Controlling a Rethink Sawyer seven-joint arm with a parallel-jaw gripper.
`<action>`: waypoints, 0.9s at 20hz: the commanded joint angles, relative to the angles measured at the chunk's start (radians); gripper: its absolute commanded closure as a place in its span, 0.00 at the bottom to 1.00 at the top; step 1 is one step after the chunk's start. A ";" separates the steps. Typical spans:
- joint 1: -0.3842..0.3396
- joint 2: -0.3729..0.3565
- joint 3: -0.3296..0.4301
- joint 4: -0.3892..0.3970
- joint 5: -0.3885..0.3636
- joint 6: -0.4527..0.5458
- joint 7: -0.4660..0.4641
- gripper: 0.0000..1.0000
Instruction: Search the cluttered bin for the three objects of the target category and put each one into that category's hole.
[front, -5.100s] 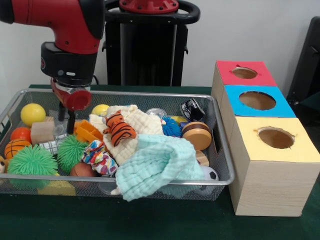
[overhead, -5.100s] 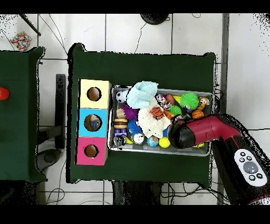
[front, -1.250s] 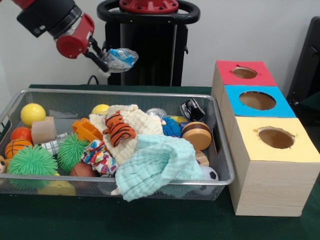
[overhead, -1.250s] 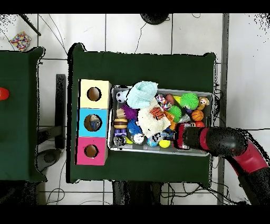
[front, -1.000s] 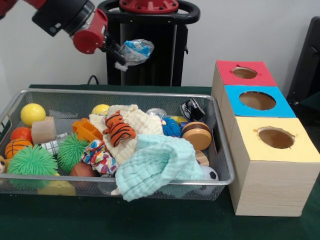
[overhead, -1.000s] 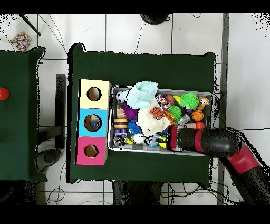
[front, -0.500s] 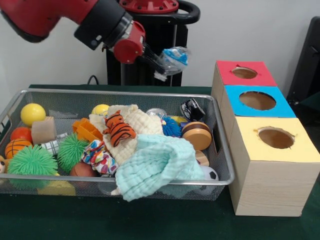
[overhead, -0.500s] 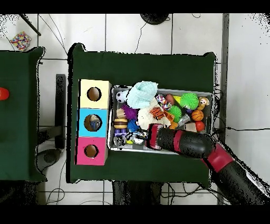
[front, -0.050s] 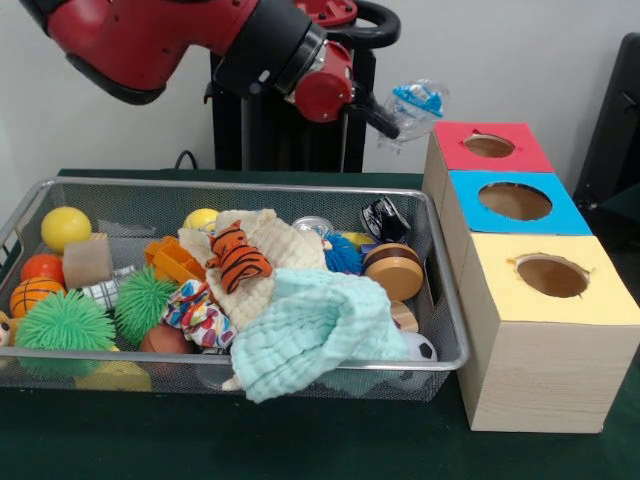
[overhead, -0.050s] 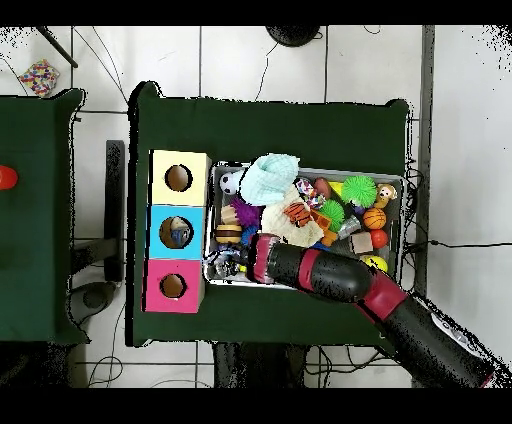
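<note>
Green-clothed desk (front, -0.050s: 300, 450) below, wire bin (front, -0.050s: 440, 300) of toys left behind: pincer (front, -0.050s: 395, 118) clamped on crinkly clear plastic packet (front, -0.050s: 412, 105), carried high, just short of red box (front, -0.050s: 455, 150), presumably to clear its rim before reaching the hole (front, -0.050s: 489, 146).

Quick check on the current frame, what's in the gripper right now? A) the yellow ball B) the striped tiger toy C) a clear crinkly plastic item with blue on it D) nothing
C: the gripper is shut on the clear plastic item, held in the air near the red box, while the tiger toy and yellow ball lie in the wire bin.
</note>
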 joint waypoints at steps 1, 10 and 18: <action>-0.034 0.081 0.085 0.005 -0.026 -0.048 0.112 1.00; -0.011 0.126 0.069 -0.014 -0.081 -0.102 0.116 1.00; 0.006 0.191 0.078 -0.037 -0.119 -0.179 0.132 1.00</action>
